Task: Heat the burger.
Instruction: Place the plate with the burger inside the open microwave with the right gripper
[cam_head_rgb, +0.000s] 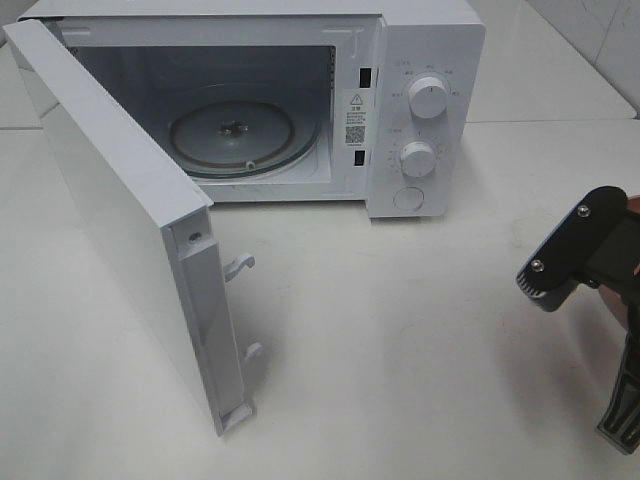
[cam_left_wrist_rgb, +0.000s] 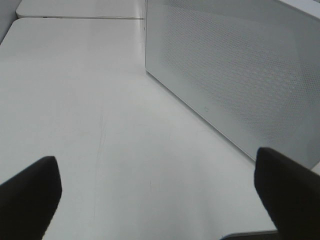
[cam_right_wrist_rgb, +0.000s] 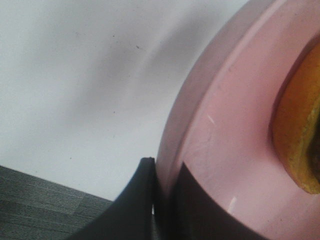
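The burger shows only as a golden-brown bun edge on a round pink plate in the right wrist view. My right gripper is shut on the plate's rim, one finger above it and one below. In the exterior high view this gripper is at the far right edge, with a sliver of the plate behind it; the burger is out of that view. My left gripper is open and empty above the table, beside the microwave door's outer face.
The white microwave stands at the back with its door swung wide open towards the front left. Its glass turntable is bare. White tabletop lies between the microwave and my right gripper.
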